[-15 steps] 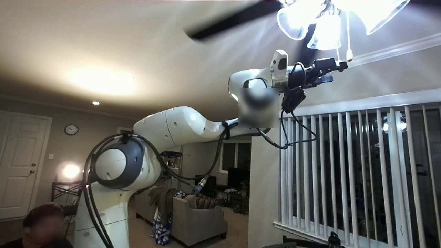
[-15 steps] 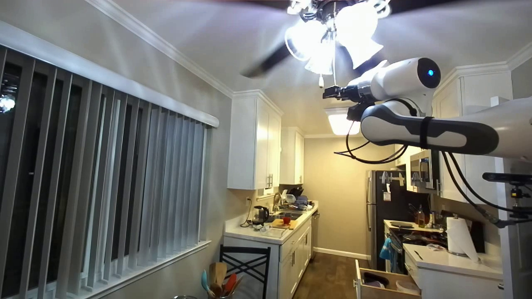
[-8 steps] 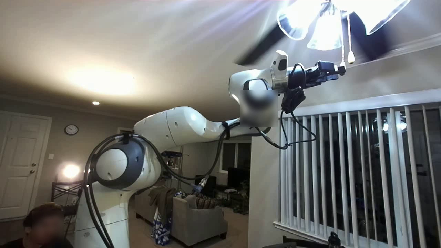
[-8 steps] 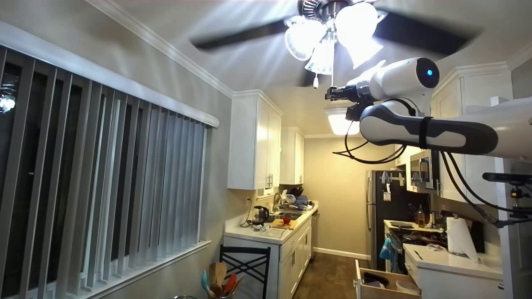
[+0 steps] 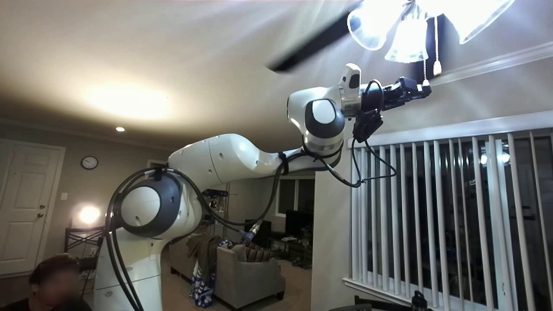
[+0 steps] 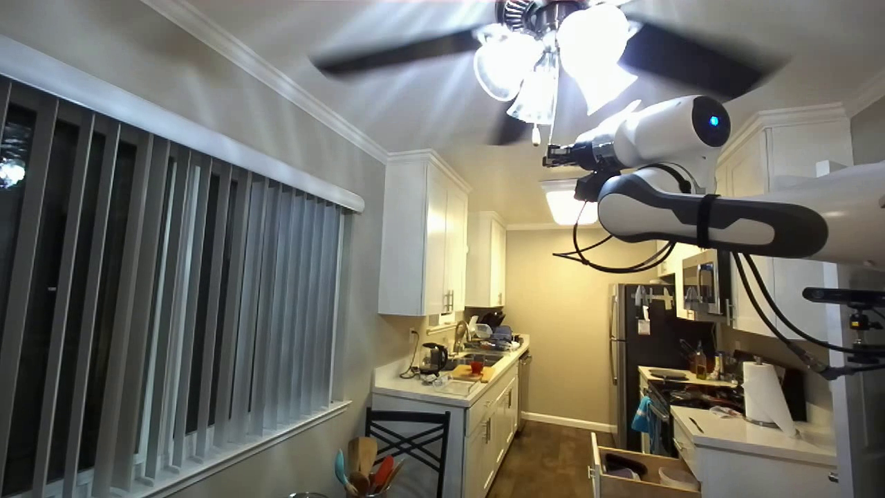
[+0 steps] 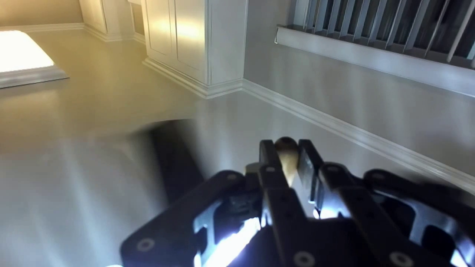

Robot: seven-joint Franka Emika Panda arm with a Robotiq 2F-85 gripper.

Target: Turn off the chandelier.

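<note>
Site: a home, the kitchen shown by a fridge point(image 6: 653, 346), paper-towel roll point(image 6: 764, 394) and white counter point(image 6: 747, 437) well below the jaws in an exterior view, the living area by an upholstered grey seat point(image 5: 250, 278) well below them in an exterior view.

Pull knob point(image 7: 288, 161): in the claw point(image 7: 286, 148), between its jaws
Chandelier point(image 6: 584, 52): above the claw
Loose pull point(image 5: 437, 68): near the claw, up and right in an exterior view
Blinds point(image 6: 245, 311): well apart, left of the claw in an exterior view
Wall cabinet point(image 6: 408, 238): behind the claw, to its left there
</note>
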